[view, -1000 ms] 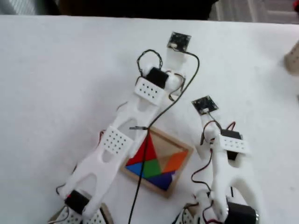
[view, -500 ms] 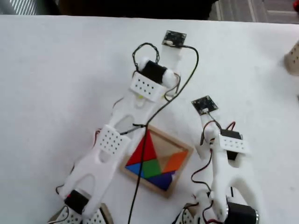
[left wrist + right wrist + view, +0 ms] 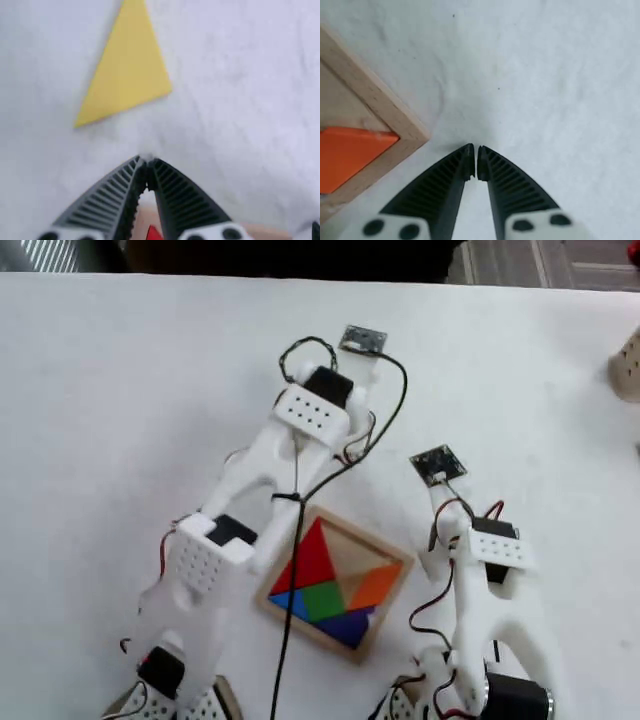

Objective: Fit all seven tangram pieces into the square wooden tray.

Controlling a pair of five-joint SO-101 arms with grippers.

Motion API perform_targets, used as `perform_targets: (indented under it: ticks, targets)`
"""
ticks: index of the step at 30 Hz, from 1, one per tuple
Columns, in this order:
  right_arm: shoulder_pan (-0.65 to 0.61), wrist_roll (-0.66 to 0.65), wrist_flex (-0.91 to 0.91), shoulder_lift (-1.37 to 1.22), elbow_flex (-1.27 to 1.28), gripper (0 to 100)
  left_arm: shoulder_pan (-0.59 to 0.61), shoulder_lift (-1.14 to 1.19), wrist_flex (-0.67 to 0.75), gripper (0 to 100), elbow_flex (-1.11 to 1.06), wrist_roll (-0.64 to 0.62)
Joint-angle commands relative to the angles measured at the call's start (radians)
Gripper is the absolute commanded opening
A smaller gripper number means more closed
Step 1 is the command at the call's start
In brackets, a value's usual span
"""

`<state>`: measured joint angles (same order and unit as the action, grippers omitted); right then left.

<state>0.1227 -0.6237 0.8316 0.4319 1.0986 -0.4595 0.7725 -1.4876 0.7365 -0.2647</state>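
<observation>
The left claw (image 3: 146, 167) is shut, holding nothing. The yellow triangle (image 3: 127, 70) lies on the table (image 3: 240, 100) near, ahead of its tips, long point aiming away. The right claw (image 3: 474, 162), shut and empty too, sits by the tray (image 3: 375, 102) corner, likely farther off.

One square wooden tray (image 3: 370, 539) is counted beside the right gripper (image 3: 474, 162), and five coloured pieces (image 3: 312, 560) are seen in it. One yellow triangle (image 3: 127, 70) is seen just ahead of the left gripper (image 3: 146, 172).
</observation>
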Motion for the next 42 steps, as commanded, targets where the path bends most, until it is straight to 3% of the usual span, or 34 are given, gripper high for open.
perform_targets:
  ticks: [1, 6, 10, 21, 36, 42]
  targets:
    - [-0.01, -0.014, 0.004, 0.031, 0.009, 1.8, 0.005, -0.085, 0.433, 2, -0.155, -0.012]
    - [-0.01, -0.014, 0.004, 0.031, 0.009, 1.8, 0.028, -0.087, 0.875, 2, -0.362, -0.141]
    - [-0.01, -0.014, 0.005, 0.031, 0.009, 1.8, 0.033, -0.096, 1.076, 2, -0.46, -0.186]
    - [-0.033, -0.014, 0.002, 0.031, 0.018, 1.8, 0.07, -0.147, 1.227, 2, -0.575, -0.215]
    - [-0.03, -0.038, 0.005, 0.031, 0.018, 1.8, 0.079, -0.091, 1.226, 2, -0.669, -0.212]
    - [-0.03, -0.04, 0.005, 0.031, 0.018, 1.8, 0.056, -0.17, 1.2, 2, -0.784, -0.219]
